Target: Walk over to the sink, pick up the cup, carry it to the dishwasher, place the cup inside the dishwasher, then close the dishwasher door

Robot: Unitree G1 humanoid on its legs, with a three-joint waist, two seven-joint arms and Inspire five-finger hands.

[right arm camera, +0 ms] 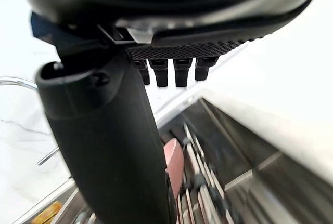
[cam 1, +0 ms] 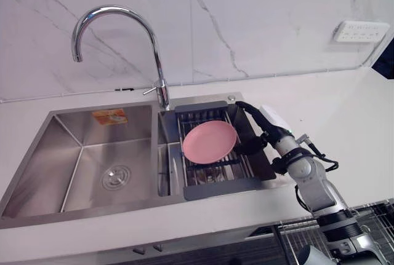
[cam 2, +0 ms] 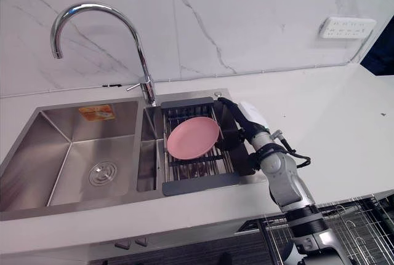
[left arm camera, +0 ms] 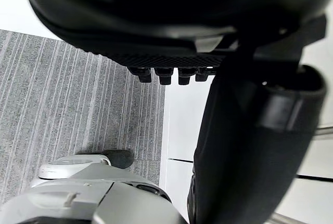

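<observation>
**A:** What are the fingers doing?

**B:** The right hand's fingers (right arm camera: 179,72) show as a short straight row beside the thumb (right arm camera: 104,146). They curl round nothing, so I read them as spread and empty. The right hand (cam 1: 253,144) hangs over the right edge of the drying rack (cam 1: 221,188). The left hand (left arm camera: 171,5) is relaxed and empty too, well away from the rack, low over the grey floor (left arm camera: 78,89).

**A:** And the cup?

**B:** I cannot tell where it is. Neither hand holds it. A pink plate (cam 1: 209,141) rests on the rack's bars, and the cup may be hidden by the hand at the rack's right end.

**A:** So how should this step go?

**B:** I take it as the reach for the pink plate. The hand should find the plate's rim first and come down beside it. It should close fingers and thumb on the plate's rim, then lift straight up so nothing catches the bars.

**A:** Any writing?

**B:** An orange sticker (cam 1: 109,116) sits on the back wall of the basin left of the rack, its print too small to read. A white socket plate (cam 1: 360,31) sits on the wall behind and right of the rack, with nothing legible on it.
</observation>
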